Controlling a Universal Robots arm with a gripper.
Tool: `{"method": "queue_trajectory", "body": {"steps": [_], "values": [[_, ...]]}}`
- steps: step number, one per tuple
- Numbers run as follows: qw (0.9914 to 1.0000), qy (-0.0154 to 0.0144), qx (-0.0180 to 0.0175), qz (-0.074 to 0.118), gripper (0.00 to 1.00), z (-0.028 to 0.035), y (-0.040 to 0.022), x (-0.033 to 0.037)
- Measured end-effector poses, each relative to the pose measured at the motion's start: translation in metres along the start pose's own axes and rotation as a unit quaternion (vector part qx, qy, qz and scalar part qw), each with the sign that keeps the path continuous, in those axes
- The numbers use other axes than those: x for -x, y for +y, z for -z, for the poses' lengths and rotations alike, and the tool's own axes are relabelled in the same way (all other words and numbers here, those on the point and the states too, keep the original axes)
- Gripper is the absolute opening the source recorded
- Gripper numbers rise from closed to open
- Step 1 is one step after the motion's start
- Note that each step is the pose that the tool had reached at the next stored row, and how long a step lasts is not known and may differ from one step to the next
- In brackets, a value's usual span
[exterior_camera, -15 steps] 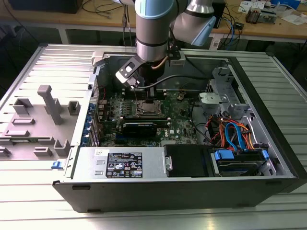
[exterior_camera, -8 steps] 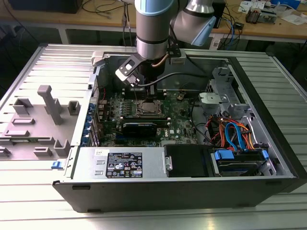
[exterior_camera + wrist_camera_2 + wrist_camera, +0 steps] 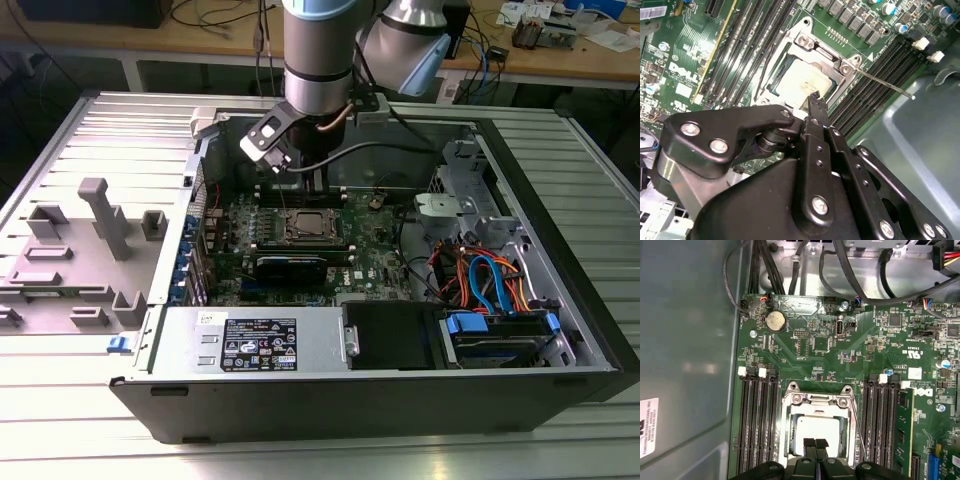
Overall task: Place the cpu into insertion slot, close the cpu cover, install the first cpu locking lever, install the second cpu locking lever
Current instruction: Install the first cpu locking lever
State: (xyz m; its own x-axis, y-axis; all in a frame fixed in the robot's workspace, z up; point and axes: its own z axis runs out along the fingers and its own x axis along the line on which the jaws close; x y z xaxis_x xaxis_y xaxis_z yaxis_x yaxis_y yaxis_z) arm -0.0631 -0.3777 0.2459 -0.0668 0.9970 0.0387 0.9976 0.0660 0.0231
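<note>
- In the first wrist view, the hand (image 3: 815, 443) is covering one edge of the cpu (image 3: 817, 426).
- Its black body is hiding the adjoining side of the cpu cover (image 3: 789, 432).

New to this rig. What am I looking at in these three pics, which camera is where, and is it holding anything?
One robot arm works over an open computer case lying on a ribbed metal table. The exterior view comes from a camera off the arm. Both wrist views come from cameras riding near its wrist, looking past the black gripper at the green motherboard. The cpu sits in the insertion slot, with the cpu cover lying around it. The gripper's fingers are together, holding nothing, tips by the cpu; contact I cannot tell. A thin metal lever sticks out beside the slot. A grey plastic fixture lies next to the case.
</note>
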Motion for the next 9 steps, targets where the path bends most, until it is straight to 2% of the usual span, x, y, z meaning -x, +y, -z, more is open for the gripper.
{"method": "queue_trajectory", "body": {"steps": [5,9], "values": [[1.0,-0.0001,0.0,0.0,0.11,0.0145,0.0004,-0.0006],[1.0,-0.0001,0.0001,0.0,0.11,0.0166,0.0004,-0.0007]]}}
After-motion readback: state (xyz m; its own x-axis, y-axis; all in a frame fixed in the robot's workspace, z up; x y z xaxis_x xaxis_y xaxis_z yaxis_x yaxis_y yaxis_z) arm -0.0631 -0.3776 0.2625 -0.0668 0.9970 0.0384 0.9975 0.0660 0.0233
